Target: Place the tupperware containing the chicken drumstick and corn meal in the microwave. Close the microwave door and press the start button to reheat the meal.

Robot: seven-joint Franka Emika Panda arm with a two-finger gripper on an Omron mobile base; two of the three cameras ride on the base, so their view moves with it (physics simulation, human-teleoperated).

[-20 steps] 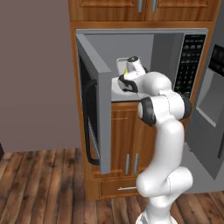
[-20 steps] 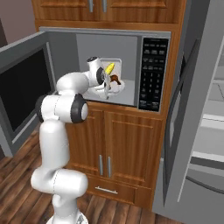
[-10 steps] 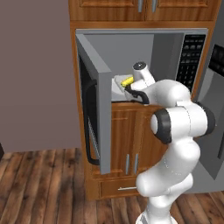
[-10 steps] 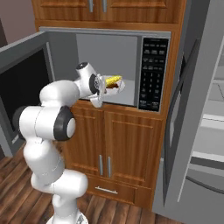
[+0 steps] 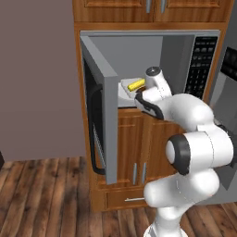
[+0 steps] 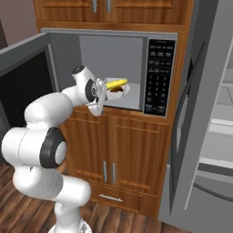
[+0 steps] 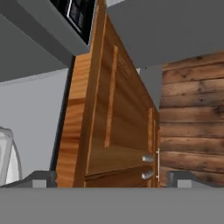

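Observation:
The microwave [image 5: 202,59] [image 6: 159,77] stands open, its door [image 5: 98,115] [image 6: 22,75] swung out to the left with the black bar handle [image 5: 94,152] facing the room. Inside, near the front of the cavity, lies the clear tupperware [image 5: 127,91] [image 6: 121,92] holding the yellow corn [image 5: 136,84] [image 6: 116,83] and the brown chicken drumstick [image 6: 115,90]. My gripper [image 5: 141,102] [image 6: 99,105] [image 7: 111,177] hangs just outside the opening, in front of the tray and apart from it. It points down at the cabinets and floor, open, with nothing between its fingers.
Wooden cabinet doors [image 5: 139,139] [image 6: 132,150] sit below the microwave, with more cabinets above. The grey fridge [image 6: 207,118] [image 5: 229,69] stands to the right, its door edge jutting forward. My elbow and upper arm bulk out in front of the lower cabinets. The floor [image 5: 41,194] is wooden.
The gripper has let go of the tupperware and pulled back out of the microwave, turning downward. The tray stays inside. The arm's elbow has swung forward and lower.

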